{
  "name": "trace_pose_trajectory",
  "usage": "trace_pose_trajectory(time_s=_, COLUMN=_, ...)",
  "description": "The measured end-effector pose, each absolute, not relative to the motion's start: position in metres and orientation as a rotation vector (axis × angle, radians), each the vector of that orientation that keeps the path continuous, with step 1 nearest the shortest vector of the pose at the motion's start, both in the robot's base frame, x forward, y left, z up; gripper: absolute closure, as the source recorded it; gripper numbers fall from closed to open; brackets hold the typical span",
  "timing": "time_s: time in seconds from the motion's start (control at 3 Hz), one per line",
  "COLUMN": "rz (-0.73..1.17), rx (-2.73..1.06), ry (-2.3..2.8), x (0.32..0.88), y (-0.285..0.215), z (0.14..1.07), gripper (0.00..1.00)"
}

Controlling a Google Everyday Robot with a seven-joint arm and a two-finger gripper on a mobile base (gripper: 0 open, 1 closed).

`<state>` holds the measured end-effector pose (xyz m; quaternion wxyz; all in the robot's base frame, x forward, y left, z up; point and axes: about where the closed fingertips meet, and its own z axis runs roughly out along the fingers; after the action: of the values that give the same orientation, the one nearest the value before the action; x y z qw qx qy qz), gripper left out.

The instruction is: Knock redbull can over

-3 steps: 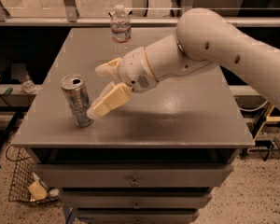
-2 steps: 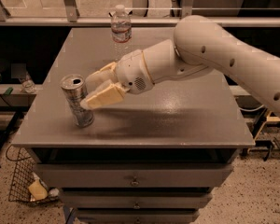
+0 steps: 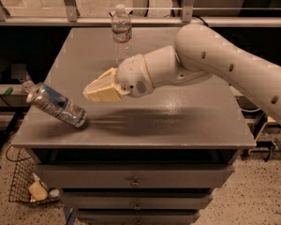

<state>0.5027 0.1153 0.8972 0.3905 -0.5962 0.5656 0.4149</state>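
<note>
Upright a moment ago, the redbull can [image 3: 56, 106] now leans steeply over at the bench's [image 3: 178, 121] front-left corner. Its base is on the bench top and its pull-tab end hangs out past the bench's left edge. The claw [image 3: 99, 89] has swung on leftward and hovers over the bench's left half, apart from the can and holding nothing; it is closed. A water bottle [image 3: 122, 32] stands upright in from the bench's back edge.
</note>
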Motion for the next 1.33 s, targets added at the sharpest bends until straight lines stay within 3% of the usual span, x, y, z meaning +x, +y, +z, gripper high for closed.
trace_pose_trajectory(time_s=0.33, rz=1.043, rx=-1.488, ry=1.459, x=0.504, y=0.104, z=0.892, gripper=1.0)
trace_pose_trajectory(time_s=1.33, rz=0.931, rx=-1.435, ry=1.53, x=0.508, y=0.061, z=0.893, gripper=1.0)
